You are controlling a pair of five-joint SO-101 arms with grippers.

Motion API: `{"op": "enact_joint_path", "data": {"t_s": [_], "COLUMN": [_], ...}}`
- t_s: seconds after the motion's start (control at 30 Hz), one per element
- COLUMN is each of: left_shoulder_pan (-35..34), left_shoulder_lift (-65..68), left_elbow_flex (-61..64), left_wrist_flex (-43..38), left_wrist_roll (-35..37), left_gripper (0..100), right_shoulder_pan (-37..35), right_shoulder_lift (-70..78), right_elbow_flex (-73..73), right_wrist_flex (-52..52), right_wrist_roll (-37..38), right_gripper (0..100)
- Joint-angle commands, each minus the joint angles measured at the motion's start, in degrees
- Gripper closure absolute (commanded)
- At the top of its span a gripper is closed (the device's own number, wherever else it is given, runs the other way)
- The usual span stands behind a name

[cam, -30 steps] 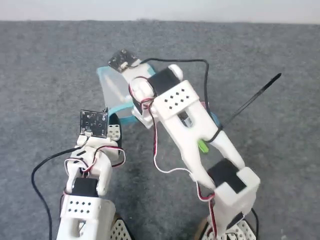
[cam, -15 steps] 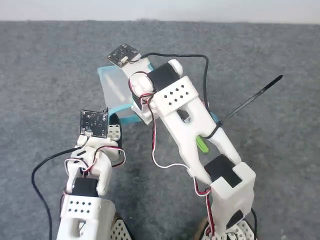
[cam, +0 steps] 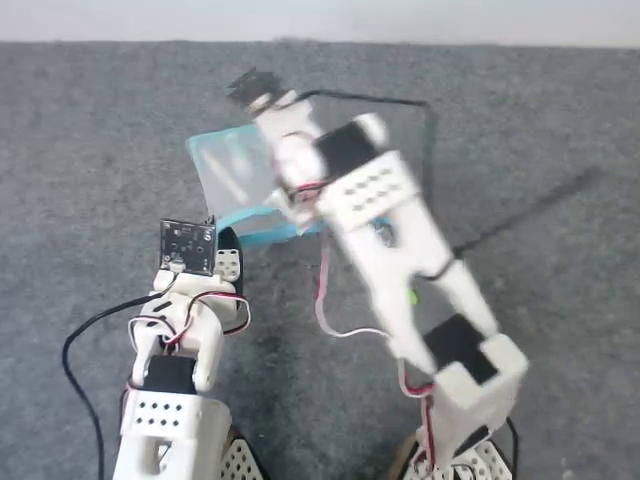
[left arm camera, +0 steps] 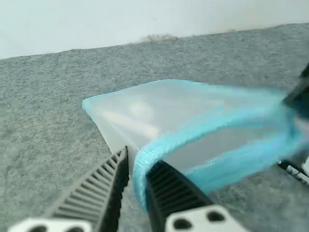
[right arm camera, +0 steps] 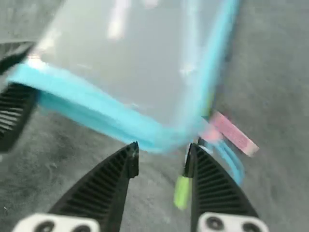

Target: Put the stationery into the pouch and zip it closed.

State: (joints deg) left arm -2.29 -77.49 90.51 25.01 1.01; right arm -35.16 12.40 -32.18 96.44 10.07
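The pouch (cam: 232,168) sits on the grey surface (cam: 90,130) in the upper left-centre of the high view. Trouble could start on the left. The left hand (left arm camera: 138,162) is clamped only on the thin blue zip edge (left arm camera: 207,140). That is a narrow hold, and a sideways pull from the other arm could drag the edge out of its jaws or twist the mouth shut.

Further right, the right hand (right arm camera: 161,151) has its jaws apart at the pouch's corner, just beside a pink tag (right arm camera: 231,131). Closing there might catch the tag or the fabric rather than the zip pull, which cannot be made out. A green item (right arm camera: 182,192) lies near that corner, apparently outside the pouch, so zipping now would likely leave it out.

The left arm (cam: 175,370) is folded low at the lower left, its hand aimed up-frame. The right arm (cam: 400,230) stretches diagonally from the lower right toward the pouch.
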Motion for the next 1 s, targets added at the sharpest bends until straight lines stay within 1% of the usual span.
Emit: {"op": "enact_joint_path", "data": {"t_s": [0.0, 0.1, 0.17, 0.3, 0.47, 0.57, 0.67, 0.73, 0.8, 0.97], "left_shoulder_pan": [0.53, 0.53, 0.53, 0.53, 0.26, 0.18, 0.18, 0.44, 0.44, 0.44], "left_shoulder_lift": [0.70, 0.70, 0.70, 0.70, 0.88, 0.88, 0.88, 0.88, 0.88, 0.70], "left_elbow_flex": [-0.75, -0.75, -0.75, -0.75, -0.75, -0.75, -0.75, -0.75, -0.75, -0.75], "left_wrist_flex": [-1.49, -1.58, -1.58, -1.49, -1.49, -1.49, -1.49, -1.49, -1.49, -1.58], "left_wrist_roll": [-0.35, -0.35, -0.35, -0.35, -0.35, -0.35, -0.35, -0.35, -0.35, -0.35], "left_gripper": [99, 99, 99, 99, 99, 99, 99, 99, 99, 99], "right_shoulder_pan": [7.60, 12.88, 16.04, 20.97, 20.35, 18.59, 17.98, 17.98, 17.89, 17.71], "right_shoulder_lift": [-9.19, -11.38, -11.47, -10.51, -5.32, -0.31, 4.09, 6.20, 6.73, 5.49], "right_elbow_flex": [-2.20, 3.34, 8.09, 18.37, 26.90, 29.54, 29.89, 29.89, 30.07, 30.33], "right_wrist_flex": [5.93, 5.76, 3.74, -7.43, -24.66, -34.07, -39.87, -41.45, -40.22, -30.29], "right_wrist_roll": [2.64, 5.27, 7.21, 12.04, 16.18, 16.35, 15.91, 15.91, 15.91, 16.35], "right_gripper": [83.2, 83.2, 83.2, 83.2, 83.2, 83.2, 83.2, 83.2, 83.2, 83.3]}}
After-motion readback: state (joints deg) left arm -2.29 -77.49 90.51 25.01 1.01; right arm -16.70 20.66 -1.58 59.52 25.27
